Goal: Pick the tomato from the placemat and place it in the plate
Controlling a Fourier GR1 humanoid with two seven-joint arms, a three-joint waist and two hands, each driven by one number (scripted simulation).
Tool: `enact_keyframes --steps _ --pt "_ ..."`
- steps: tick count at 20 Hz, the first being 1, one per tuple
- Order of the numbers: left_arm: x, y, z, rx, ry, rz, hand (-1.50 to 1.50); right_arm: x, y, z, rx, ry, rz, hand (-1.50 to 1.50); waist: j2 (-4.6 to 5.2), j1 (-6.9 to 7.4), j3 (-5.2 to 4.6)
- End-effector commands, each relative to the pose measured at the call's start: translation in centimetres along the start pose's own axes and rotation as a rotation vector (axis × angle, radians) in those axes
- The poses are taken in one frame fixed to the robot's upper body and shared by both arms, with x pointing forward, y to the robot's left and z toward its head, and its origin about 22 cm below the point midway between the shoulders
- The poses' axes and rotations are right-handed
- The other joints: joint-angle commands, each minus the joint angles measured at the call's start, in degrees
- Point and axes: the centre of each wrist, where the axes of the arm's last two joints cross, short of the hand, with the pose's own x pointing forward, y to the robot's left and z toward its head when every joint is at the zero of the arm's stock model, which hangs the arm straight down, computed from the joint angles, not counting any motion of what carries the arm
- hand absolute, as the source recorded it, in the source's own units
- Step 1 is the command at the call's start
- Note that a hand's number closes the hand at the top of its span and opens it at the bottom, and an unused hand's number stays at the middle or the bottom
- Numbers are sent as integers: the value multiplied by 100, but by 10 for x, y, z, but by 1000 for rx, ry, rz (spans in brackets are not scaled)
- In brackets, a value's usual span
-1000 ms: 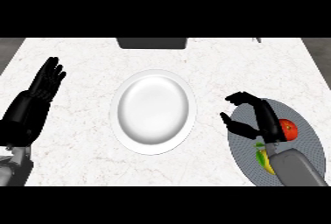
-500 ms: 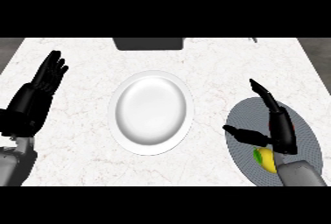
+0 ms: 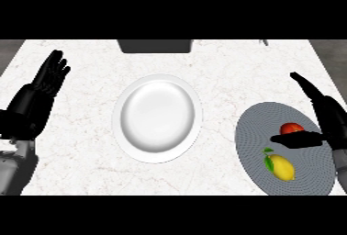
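Observation:
A red tomato [image 3: 292, 128] lies on the round grey placemat [image 3: 261, 133] at the right of the counter, with a yellow lemon [image 3: 281, 168] just in front of it. My right hand [image 3: 324, 118] stands open over the mat's right side, fingers straight and pointing away, its thumb crossing just in front of the tomato and hiding the tomato's lower edge. The white plate [image 3: 160, 117] sits in the middle of the counter with nothing on it. At the left edge my left hand [image 3: 39, 95] rests open, fingers up.
A dark box-like object [image 3: 155, 45] sits at the counter's far edge behind the plate. The white marble counter [image 3: 81, 151] stretches between the plate and both hands.
My right hand has moved right and straightened out, uncovering the tomato and the lemon on the placemat. The left hand has barely shifted.

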Motion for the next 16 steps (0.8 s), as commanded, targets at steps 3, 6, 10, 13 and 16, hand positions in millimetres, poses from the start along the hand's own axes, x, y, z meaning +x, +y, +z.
enact_keyframes --steps 3,6,10,13,16 --pt "3 -1 1 -8 1 -1 0 30 -41 -3 224 231 289 -150 -14 60 2" --pt "2 0 3 -29 -1 2 0 38 -23 1 365 331 314 -150 10 111 16" --pt "-4 1 2 -17 3 4 0 49 -36 -4 411 370 339 -150 32 75 29" --pt "14 -12 1 -16 -1 -1 0 54 -15 -11 413 401 381 -150 29 97 33" --pt "3 4 -7 -18 -17 24 0 36 6 -21 398 432 390 -150 43 104 34"
